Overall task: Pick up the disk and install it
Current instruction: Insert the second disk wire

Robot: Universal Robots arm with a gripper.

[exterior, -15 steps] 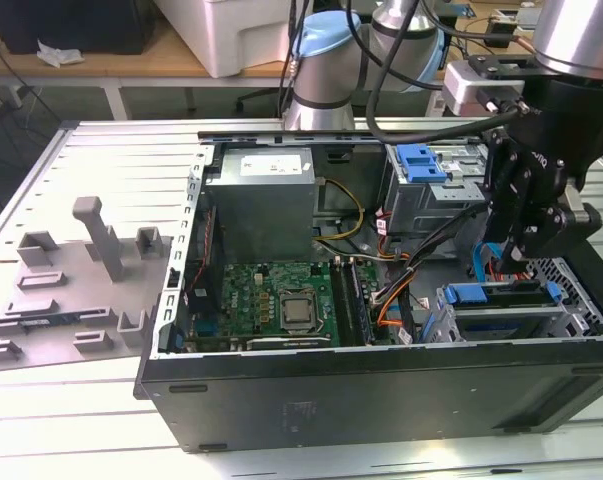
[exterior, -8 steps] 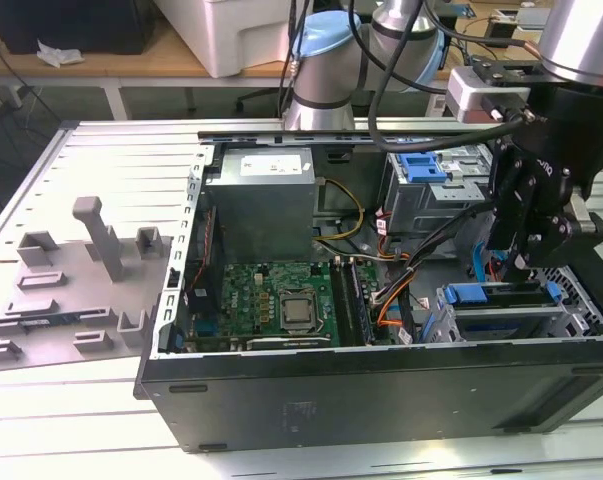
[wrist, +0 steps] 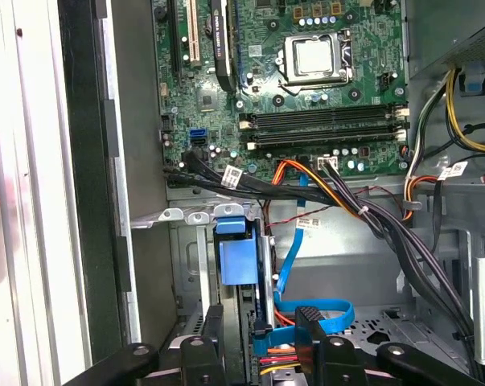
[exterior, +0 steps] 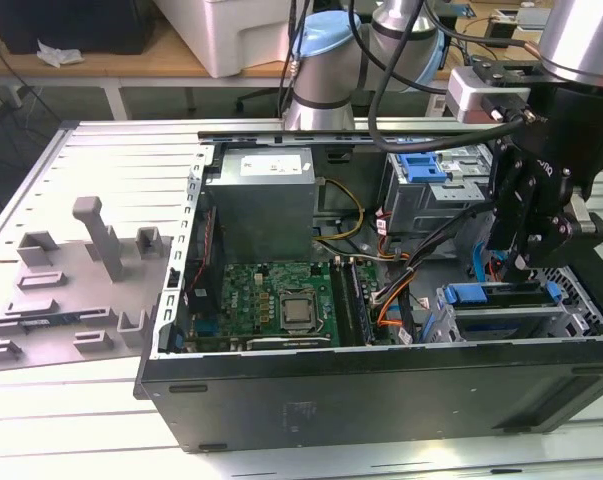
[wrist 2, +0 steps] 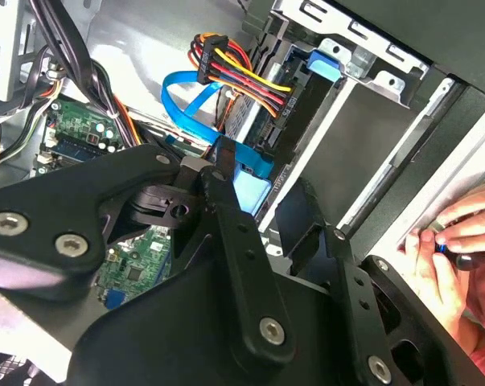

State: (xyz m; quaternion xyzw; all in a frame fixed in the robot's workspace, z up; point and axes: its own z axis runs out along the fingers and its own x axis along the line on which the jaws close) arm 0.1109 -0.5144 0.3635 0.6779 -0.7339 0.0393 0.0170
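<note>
Resting seated in its bay, disk [wrist: 236, 261] between fingers [wrist: 212, 338].

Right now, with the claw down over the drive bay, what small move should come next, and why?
Probably hold still. The claw sits right at the disk in its bay, and a person's hand is at the case edge close by, so I'd wait for it to clear.
</note>
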